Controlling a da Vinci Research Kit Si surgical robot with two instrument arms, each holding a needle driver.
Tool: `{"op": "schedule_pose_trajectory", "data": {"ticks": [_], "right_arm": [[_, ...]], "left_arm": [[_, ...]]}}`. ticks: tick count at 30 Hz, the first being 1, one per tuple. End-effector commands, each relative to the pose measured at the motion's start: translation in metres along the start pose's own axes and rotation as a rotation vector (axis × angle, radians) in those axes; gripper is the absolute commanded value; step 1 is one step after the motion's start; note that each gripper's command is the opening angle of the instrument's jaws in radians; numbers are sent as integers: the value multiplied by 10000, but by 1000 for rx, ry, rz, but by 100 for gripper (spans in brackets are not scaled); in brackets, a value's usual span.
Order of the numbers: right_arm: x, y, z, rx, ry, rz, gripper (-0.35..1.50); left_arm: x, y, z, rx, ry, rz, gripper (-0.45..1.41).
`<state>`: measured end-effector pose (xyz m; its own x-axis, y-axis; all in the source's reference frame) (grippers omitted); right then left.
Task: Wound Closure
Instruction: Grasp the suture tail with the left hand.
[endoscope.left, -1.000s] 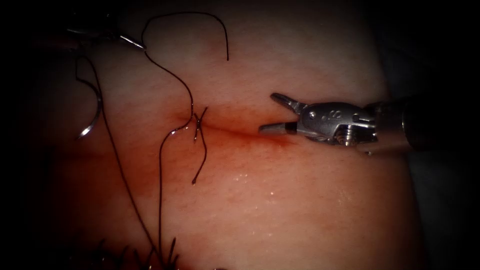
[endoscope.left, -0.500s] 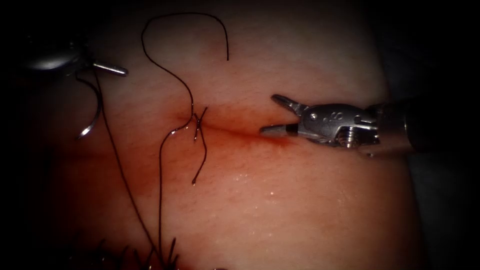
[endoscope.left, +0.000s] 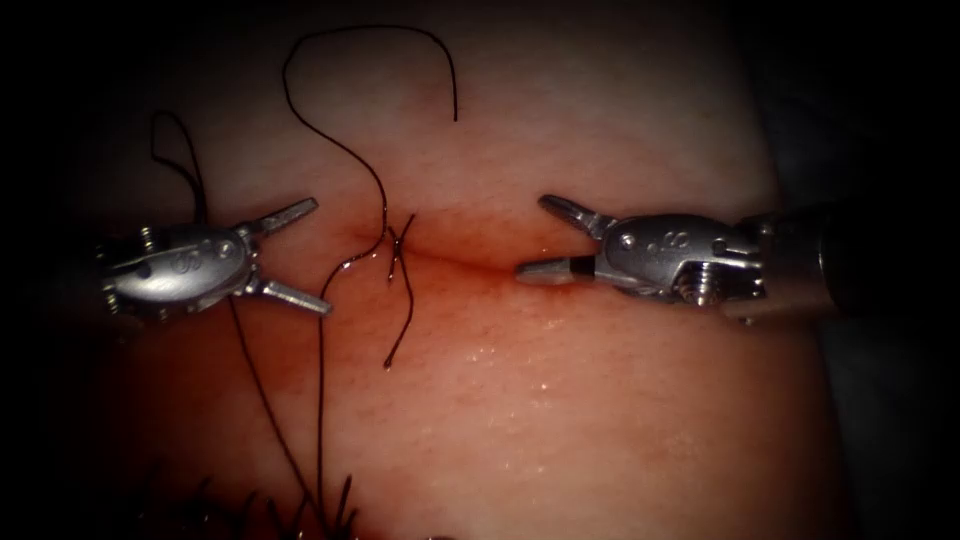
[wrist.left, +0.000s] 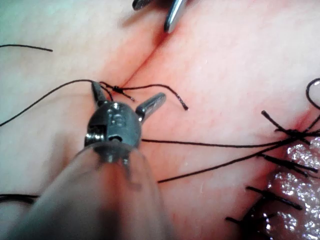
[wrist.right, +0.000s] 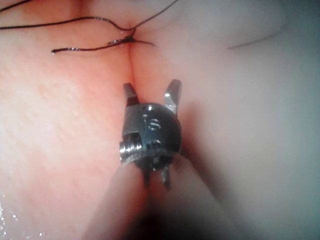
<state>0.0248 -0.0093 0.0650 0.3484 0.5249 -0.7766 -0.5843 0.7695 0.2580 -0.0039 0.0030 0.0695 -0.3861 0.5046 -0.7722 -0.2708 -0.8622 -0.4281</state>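
Both claws (endoscope.left: 300, 255) (endoscope.left: 545, 238) agape, empty; cut thread ends (wrist.left: 280, 200) in L wrist view.

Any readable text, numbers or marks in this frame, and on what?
Left tool: a small engraved mark on its wrist body, too small to read; jaws open, holding nothing.
Right tool: a similar engraved mark, also unreadable; jaws open, holding nothing.
Tissue, thread: no text.
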Motion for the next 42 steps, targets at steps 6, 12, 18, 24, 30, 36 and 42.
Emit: {"op": "schedule_pose_trajectory", "data": {"ticks": [6, 12, 18, 24, 30, 36, 42], "right_arm": [[1, -8, 4, 1, 3, 3, 143], [2, -11, 7, -2, 0, 4, 141], [1, -16, 11, -2, -10, 1, 141], [1, -17, 11, -3, -10, 1, 141], [1, -20, 13, 0, -13, -1, 141], [3, -23, 11, 5, -11, -1, 141], [4, -30, 10, 27, -3, -2, 136]], "left_arm": [[-8, 21, 20, -13, -54, -38, 66], [-18, 41, 38, -20, -144, -65, 64], [-20, 51, 55, -27, -160, -81, 59], [-30, 51, 67, -40, -177, -101, 58], [-42, 47, 76, -57, -185, -117, 37], [-51, 50, 77, -76, -218, -133, 0], [-49, 48, 71, -91, -232, -231, -45]]}}
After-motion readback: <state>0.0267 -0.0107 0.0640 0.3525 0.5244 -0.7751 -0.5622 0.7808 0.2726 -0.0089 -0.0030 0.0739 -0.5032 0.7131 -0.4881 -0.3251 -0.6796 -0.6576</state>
